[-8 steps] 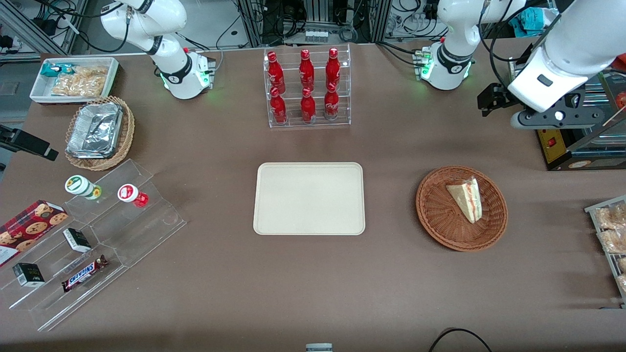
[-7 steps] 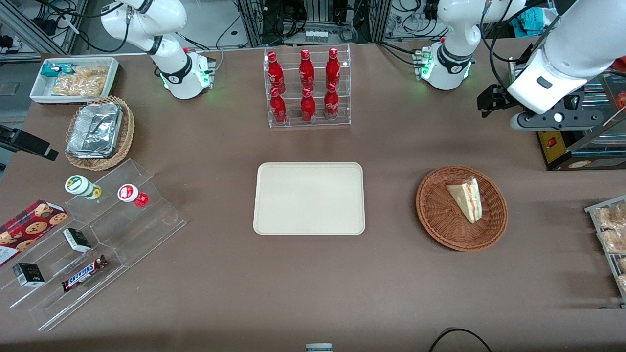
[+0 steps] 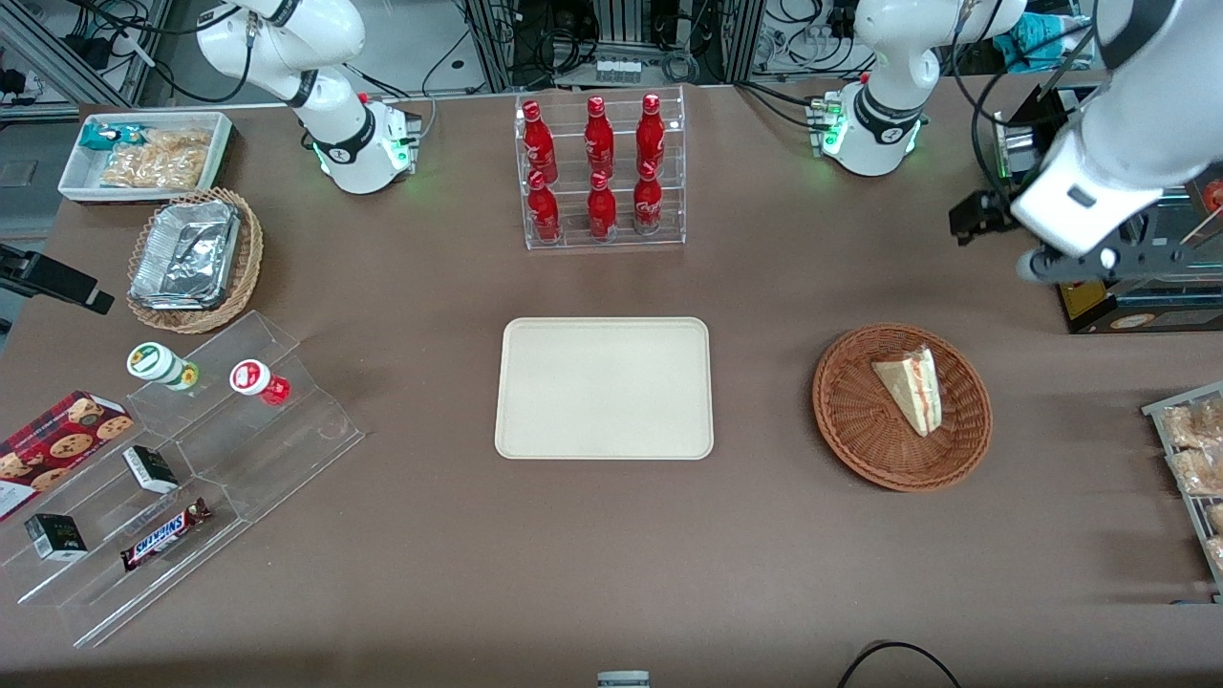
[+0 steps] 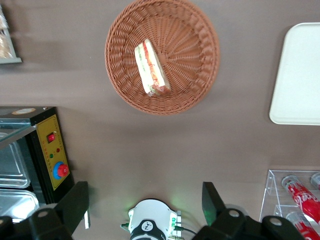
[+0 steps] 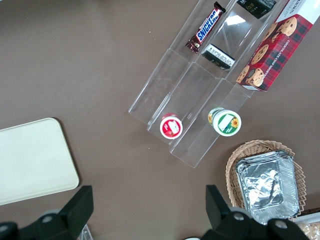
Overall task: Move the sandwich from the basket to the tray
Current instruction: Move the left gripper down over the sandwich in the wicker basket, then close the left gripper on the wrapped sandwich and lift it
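Sandwich lies in the basket, its long axis running toward the front camera, narrow tip nearest it, red-and-green filling edge facing the working arm's end of the bench. Gripper hangs high above bare bench, farther from the front camera than the basket, pointing straight down with jaws spread wide and holding nothing. Tray lies well apart from the basket.

The sandwich, a pale triangular wedge with red and green filling along its cut edge, lies on its side in the round reddish-brown wicker basket. The flat cream tray sits bare beside the basket, well apart from it. The gripper hangs high, its fingers spread wide, well clear of the basket and farther from the front camera than it.
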`<state>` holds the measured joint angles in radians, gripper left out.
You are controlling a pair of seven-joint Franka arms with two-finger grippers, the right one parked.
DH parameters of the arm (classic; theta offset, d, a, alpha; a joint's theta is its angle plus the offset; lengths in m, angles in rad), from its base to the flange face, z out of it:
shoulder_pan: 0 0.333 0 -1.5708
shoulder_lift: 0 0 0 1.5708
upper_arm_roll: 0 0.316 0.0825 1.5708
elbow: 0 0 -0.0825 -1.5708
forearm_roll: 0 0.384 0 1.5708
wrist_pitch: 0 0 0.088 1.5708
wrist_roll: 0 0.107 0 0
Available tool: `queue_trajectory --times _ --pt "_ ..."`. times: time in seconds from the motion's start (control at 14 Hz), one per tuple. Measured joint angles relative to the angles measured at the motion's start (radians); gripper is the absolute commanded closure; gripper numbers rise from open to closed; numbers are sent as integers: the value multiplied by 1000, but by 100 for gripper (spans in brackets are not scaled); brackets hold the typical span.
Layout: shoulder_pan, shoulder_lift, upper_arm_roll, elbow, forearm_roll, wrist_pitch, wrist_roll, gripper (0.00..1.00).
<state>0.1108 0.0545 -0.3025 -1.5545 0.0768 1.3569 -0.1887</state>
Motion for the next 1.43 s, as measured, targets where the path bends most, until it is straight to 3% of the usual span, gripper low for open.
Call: queue_trajectory --times 0.57,0.86,1.21,1.43 --pt "17 222 91 -374 -3 559 -162 0" --pt "17 279 120 -398 -5 629 -260 0" --pt "16 312 129 -399 -119 733 -283 0" --pt "12 342 129 -404 -121 774 -284 0"
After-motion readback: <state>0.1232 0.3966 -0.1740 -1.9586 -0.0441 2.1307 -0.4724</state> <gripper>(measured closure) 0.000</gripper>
